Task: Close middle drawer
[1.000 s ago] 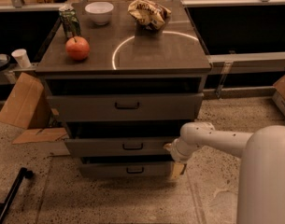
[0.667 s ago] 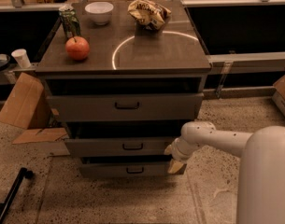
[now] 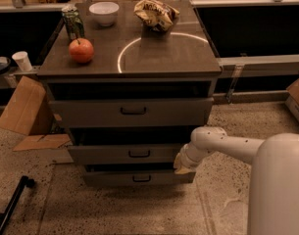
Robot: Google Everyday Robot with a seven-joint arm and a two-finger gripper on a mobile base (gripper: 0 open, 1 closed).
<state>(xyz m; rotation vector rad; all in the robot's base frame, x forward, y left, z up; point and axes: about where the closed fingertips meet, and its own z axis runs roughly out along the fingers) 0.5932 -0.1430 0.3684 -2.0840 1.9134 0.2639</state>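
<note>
The middle drawer [image 3: 124, 153] is the second of three grey drawers, with a low wide front and a small dark central handle [image 3: 139, 153]. It stands slightly out of the cabinet, with a dark gap above it. My gripper [image 3: 181, 164] is at the end of the white arm [image 3: 222, 143], which reaches in from the right. It sits against the right end of the middle drawer's front, at its lower corner.
The top drawer [image 3: 132, 111] and bottom drawer [image 3: 139, 178] also stand slightly out. The cabinet top [image 3: 154, 58] holds an apple [image 3: 81, 50], a can [image 3: 72, 21], a white bowl [image 3: 104, 12] and a chip bag [image 3: 156, 13]. Cardboard [image 3: 26, 109] lies at left. A dark bar [image 3: 14, 204] lies on the floor.
The gripper has dropped slightly along the drawer's right end. The drawer itself has not visibly moved.
</note>
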